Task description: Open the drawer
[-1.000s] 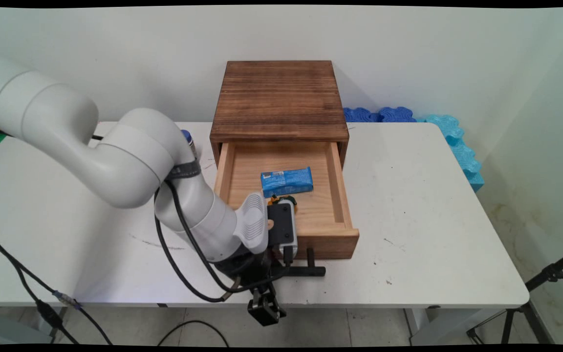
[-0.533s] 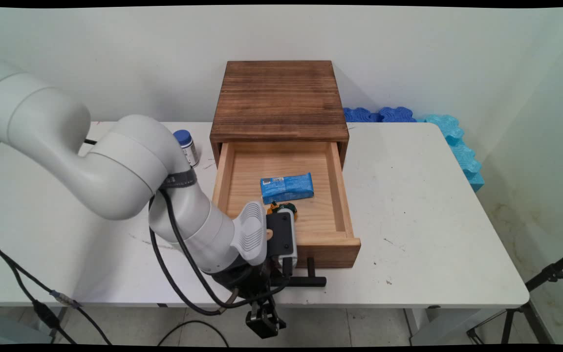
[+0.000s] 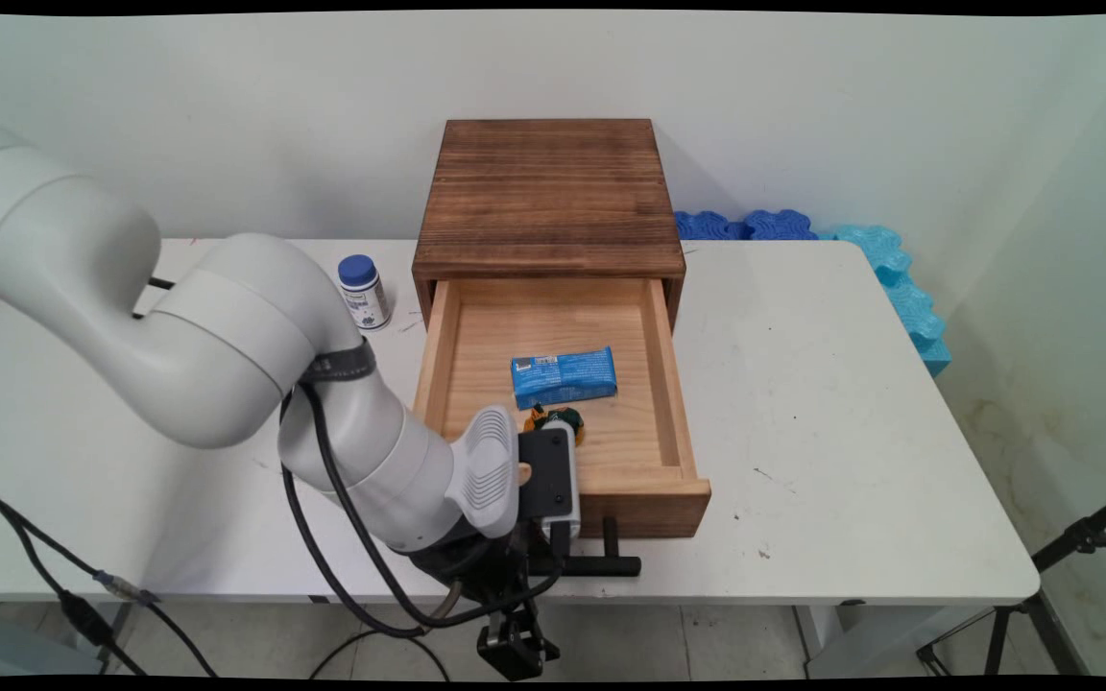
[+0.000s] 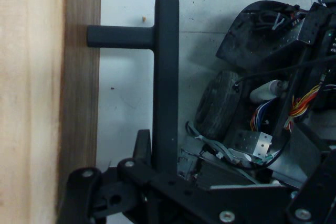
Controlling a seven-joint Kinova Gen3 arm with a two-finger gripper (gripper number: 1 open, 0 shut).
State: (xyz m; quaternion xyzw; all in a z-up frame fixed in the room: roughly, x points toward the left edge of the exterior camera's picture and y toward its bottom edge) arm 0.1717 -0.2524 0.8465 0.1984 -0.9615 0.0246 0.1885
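Black metal was seen nearest to the camera: the handle (image 4: pixel 165 77) of the drawer (image 3: pixel 563 384), a bar on two short posts, had the open gripper (image 4: pixel 157 174) at its left part. The jaws were wide open at the bar, with more than the bar's thickness between them; in the main view the fingers were hidden under the wrist. The drawer was drawn far out of the wooden cabinet (image 3: pixel 549 192), and its front panel (image 3: pixel 654 504) was found near the table's front edge (image 3: pixel 803 590), with the handle just beside that edge.

Inside the drawer, just behind the front panel, a small green and orange object (image 3: pixel 553 420) was lying, partly hidden by the wrist, so it could not be identified. Behind it, near the drawer's middle, a blue packet (image 3: pixel 564 376) was lying flat. To the left of the cabinet, well apart from the drawer's contents, a small white bottle with a blue cap (image 3: pixel 363 291) was standing upright on the table.

Some risks could be judged from this position. If the drawer were pulled further, it might be drawn fully out of the cabinet and tipped over the table's edge, because little table is left before it. The cabinet itself might also be dragged forward.
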